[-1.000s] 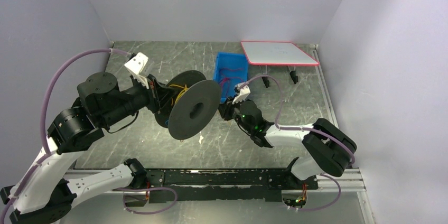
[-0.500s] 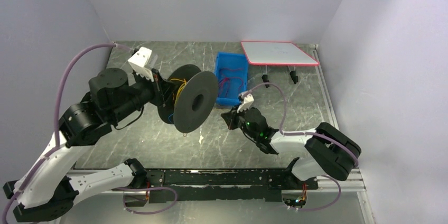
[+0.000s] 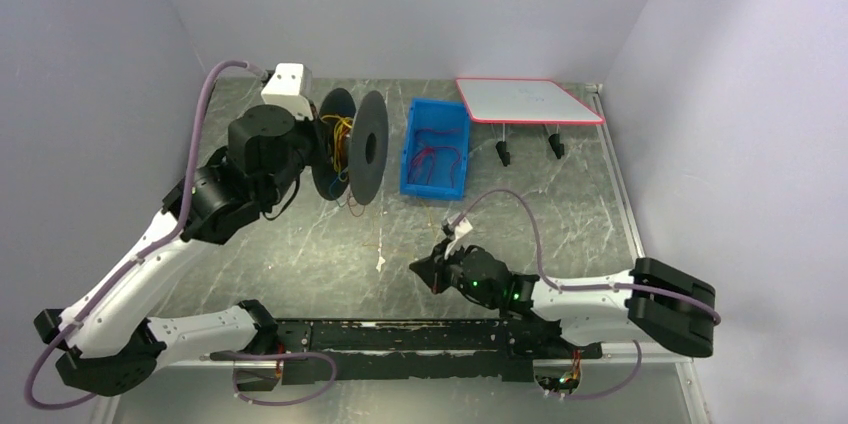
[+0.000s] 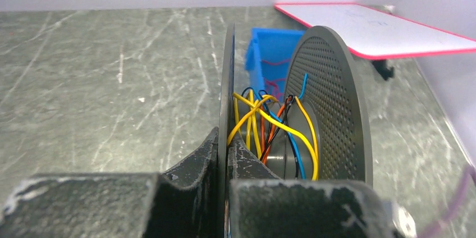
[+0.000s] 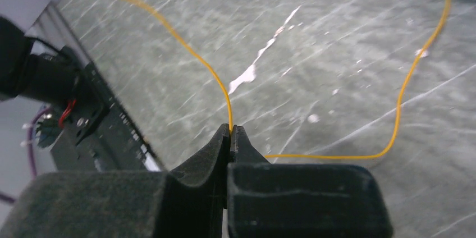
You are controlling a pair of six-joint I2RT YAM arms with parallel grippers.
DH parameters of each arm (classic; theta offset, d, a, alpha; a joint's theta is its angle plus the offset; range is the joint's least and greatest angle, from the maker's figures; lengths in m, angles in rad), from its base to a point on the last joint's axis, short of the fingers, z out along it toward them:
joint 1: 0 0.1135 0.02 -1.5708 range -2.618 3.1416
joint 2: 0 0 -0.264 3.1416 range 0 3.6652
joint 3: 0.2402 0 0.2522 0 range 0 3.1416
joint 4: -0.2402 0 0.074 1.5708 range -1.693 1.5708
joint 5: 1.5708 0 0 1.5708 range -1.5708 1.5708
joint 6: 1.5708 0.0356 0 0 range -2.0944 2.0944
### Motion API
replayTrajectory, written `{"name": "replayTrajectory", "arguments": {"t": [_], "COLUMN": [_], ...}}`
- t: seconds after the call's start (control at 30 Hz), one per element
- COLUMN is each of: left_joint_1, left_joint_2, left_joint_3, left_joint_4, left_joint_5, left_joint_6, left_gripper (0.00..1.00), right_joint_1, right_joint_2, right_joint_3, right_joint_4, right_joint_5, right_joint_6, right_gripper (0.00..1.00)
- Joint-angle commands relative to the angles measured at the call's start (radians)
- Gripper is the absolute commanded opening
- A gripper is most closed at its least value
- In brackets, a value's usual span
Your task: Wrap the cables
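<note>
Table [image 3: 560, 214]: scratched grey top, with pale walls around it.
Left gripper [image 4: 226, 142]: we see its fingers pressed onto the near disc of the spool [image 3: 368, 147], which it holds up in the air, left of centre.
Cables [image 4: 264, 120]: yellow, orange, blue and black strands looped loosely round the spool's hub.
Bin [image 3: 408, 159]: blue, just right of the spool, with red cables [image 3: 440, 156] inside.
Right gripper [image 5: 230, 131]: low near the front edge, where we see its fingers pinching a yellow cable [image 5: 191, 53] that trails over the table.
Board [image 3: 525, 99]: white with a red edge, far right, on short legs.
</note>
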Motion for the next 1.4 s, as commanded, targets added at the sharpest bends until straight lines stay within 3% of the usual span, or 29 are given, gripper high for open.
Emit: {"name": "replayTrajectory", "arguments": {"t": [0.0,0.27,0.57,1.13,1.37], "left_joint_1": [0.044,0.248,0.354,0.37,0.358], "left_joint_2": [0.024,0.088,0.18,0.283,0.31], "left_joint_3": [-0.003,-0.083,-0.171,-0.144,-0.188], "left_joint_4": [0.135,0.192,0.264,0.333,0.305], "left_joint_5": [-0.14,-0.084,-0.096,-0.144,-0.131], "left_joint_6": [-0.018,-0.053,-0.131,-0.139,-0.153], "left_gripper": [0.07,0.07,0.07,0.07,0.07], "right_joint_1": [0.121,0.306,0.493,0.573,0.575], "right_joint_2": [-0.081,-0.166,-0.127,-0.031,-0.031], "right_joint_3": [-0.019,0.034,0.196,0.413,0.584], "right_joint_4": [-0.122,-0.279,-0.412,-0.439,-0.551], "right_joint_5": [0.132,0.222,0.318,0.302,0.335], "right_joint_6": [0.049,0.074,0.031,-0.087,-0.185], "right_gripper": [0.0,0.0,0.0,0.0,0.0]}}
